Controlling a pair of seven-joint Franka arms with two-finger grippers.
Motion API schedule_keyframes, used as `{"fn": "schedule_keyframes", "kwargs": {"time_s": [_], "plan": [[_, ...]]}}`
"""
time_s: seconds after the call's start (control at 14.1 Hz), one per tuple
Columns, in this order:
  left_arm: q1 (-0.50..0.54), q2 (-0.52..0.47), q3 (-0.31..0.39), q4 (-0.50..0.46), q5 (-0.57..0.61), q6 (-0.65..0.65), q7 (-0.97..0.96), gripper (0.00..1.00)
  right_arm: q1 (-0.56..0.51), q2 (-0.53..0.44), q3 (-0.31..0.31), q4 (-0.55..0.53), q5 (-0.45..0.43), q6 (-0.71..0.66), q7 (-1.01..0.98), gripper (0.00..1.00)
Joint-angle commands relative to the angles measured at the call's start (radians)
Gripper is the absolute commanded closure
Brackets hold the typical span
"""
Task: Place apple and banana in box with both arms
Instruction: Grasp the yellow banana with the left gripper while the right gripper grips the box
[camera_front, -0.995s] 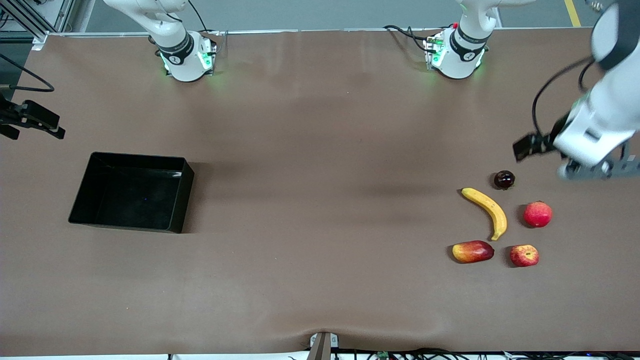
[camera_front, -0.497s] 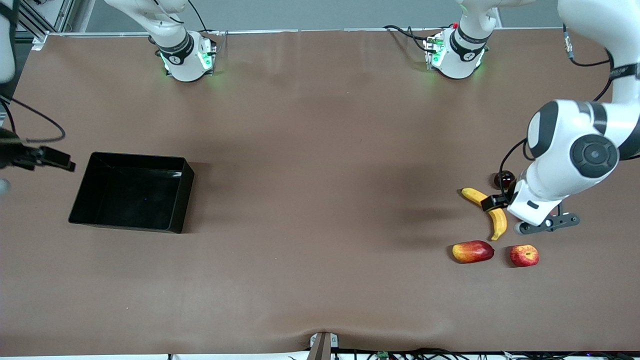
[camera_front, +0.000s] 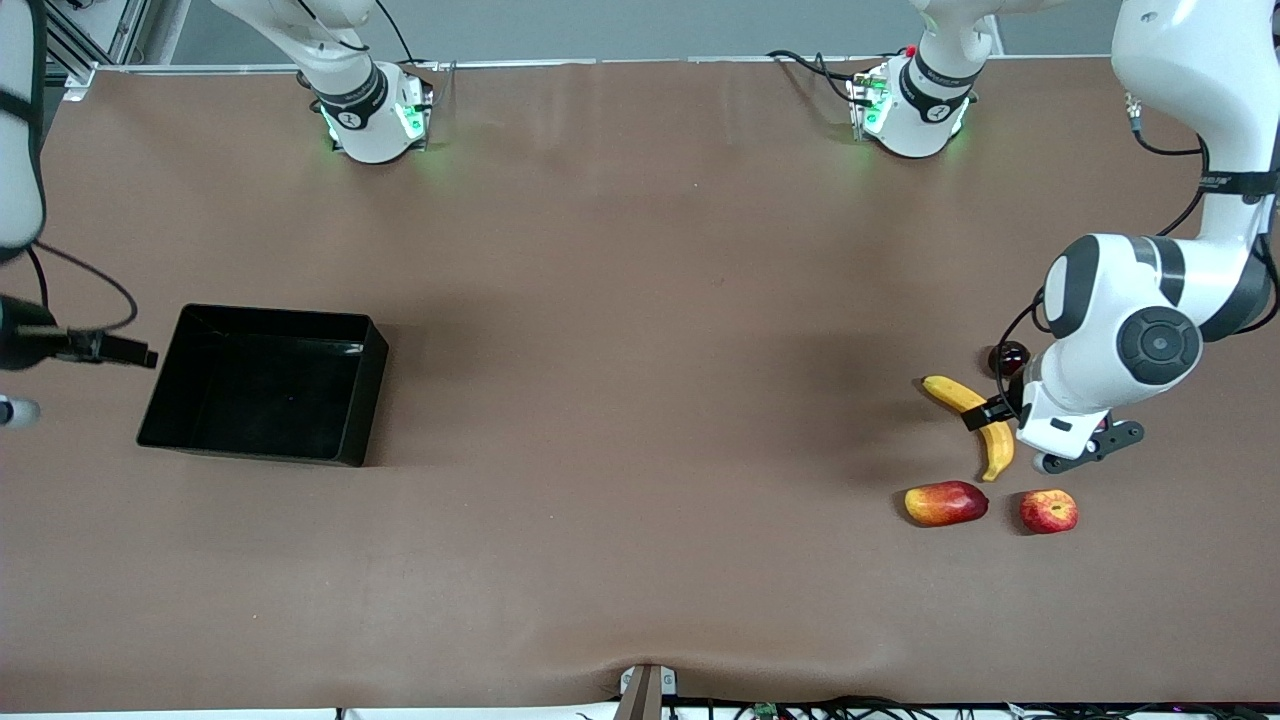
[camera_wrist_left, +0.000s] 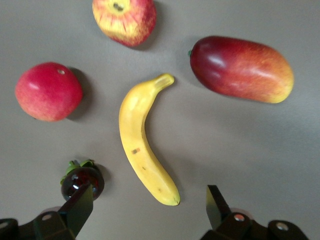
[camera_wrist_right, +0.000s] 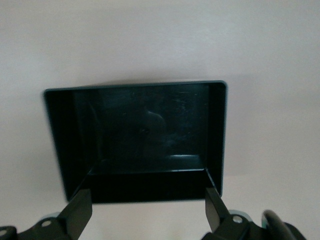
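Observation:
The yellow banana lies at the left arm's end of the table and shows whole in the left wrist view. The streaked apple lies nearer the front camera than the banana, and its stem dimple shows in the left wrist view. My left gripper hangs open and empty over the banana's darker-tipped end. The black box sits at the right arm's end. My right gripper is open and empty over the table beside the box's wall, its fingers spread wide.
A red-yellow mango-like fruit lies beside the apple. A small dark fruit sits by the banana's farther tip. A plain pinkish-red fruit shows only in the left wrist view; my left arm covers it in the front view.
My left arm has swung down from the table's end to hang over the banana, covering the pinkish-red fruit. My right arm has moved toward the front camera beside the box. No fruit has moved.

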Motion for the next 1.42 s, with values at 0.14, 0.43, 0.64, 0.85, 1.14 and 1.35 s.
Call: {"fn": "schedule_keyframes", "kwargs": {"time_s": [0.14,0.43,0.64,0.85,1.14,1.35], "plan": [[0.047,0.033,0.009,-0.064,0.038,0.101,-0.058,0.0,-0.107,0.087,0.015,-0.025,-0.012,0.059,-0.047,0.0],[0.095,0.07,0.003,-0.085,0.121,0.158,-0.061,0.0,-0.167,0.09,0.015,-0.223,-0.012,0.272,-0.185,0.0],[0.096,0.128,0.003,-0.085,0.118,0.219,-0.088,0.0,-0.188,0.101,0.016,-0.31,-0.009,0.355,-0.188,0.33],[0.082,0.162,0.0,-0.082,0.121,0.253,-0.177,0.0,-0.188,0.12,0.015,-0.326,-0.011,0.376,-0.237,0.46],[0.081,0.174,-0.004,-0.082,0.123,0.259,-0.184,0.7,-0.227,0.152,0.016,-0.326,-0.009,0.426,-0.341,0.96],[0.066,0.171,-0.006,-0.073,0.124,0.254,-0.17,1.0,-0.222,0.143,0.016,-0.321,-0.009,0.411,-0.341,1.0]]}}
